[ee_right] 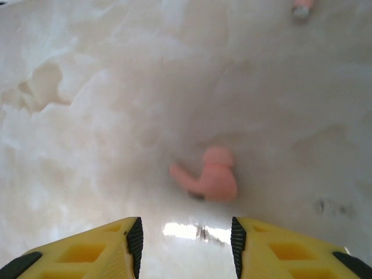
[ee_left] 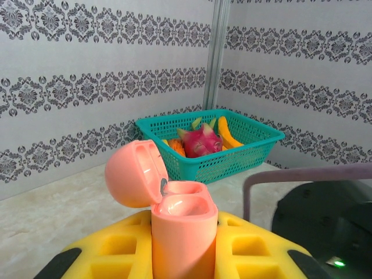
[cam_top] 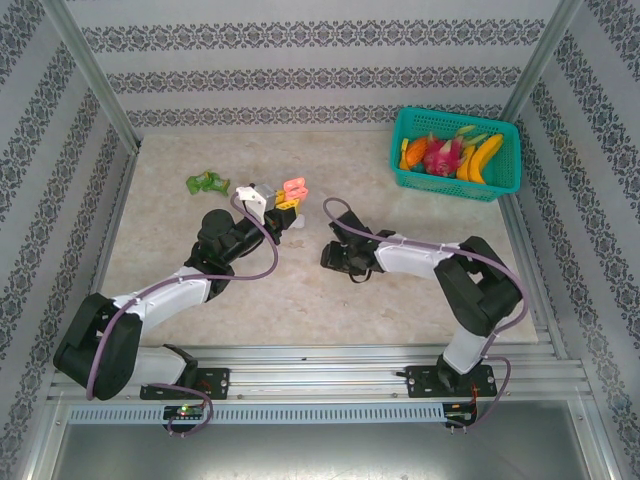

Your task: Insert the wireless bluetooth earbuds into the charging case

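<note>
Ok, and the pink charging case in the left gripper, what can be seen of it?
The pink charging case is a smooth, glossy plastic pebble. It stands upright between the yellow fingers of the left gripper, which is shut on its lower body. Its rounded lid is swung open on a small hinge, showing the paler inside. The two wells in the top of the body look empty. Nothing else touches it.

Nothing legible: no text, label, brand, number or sign. The walls (ee_left: 87, 93) carry only bands of a repeating ornament. The pink case (ee_left: 183, 229) and the basket (cam_top: 452, 184), at 1 o'clock on the worktop (cam_top: 300, 290), show bare surfaces.
</note>
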Robot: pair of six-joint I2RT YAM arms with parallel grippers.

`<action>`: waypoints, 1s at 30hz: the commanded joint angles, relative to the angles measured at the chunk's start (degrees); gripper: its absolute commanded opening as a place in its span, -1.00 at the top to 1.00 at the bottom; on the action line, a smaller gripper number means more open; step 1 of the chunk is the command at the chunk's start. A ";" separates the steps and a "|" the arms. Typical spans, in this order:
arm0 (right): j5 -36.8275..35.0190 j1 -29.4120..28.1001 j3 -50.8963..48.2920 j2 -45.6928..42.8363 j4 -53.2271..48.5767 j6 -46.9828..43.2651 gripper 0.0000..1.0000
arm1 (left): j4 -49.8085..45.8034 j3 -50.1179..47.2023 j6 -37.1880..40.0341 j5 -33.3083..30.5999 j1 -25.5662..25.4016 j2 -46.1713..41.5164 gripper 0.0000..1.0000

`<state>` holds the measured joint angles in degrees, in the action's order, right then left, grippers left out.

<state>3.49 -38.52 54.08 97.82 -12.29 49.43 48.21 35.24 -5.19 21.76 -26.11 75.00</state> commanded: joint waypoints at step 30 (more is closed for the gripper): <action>-4.84 -1.31 9.75 7.63 -7.67 9.42 0.05 | -2.26 -0.47 0.53 0.76 3.75 -4.16 1.00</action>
<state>-2.24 -39.64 61.63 103.50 -20.12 58.61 44.51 34.72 -4.80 21.54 -23.11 70.67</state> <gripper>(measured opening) 0.479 0.212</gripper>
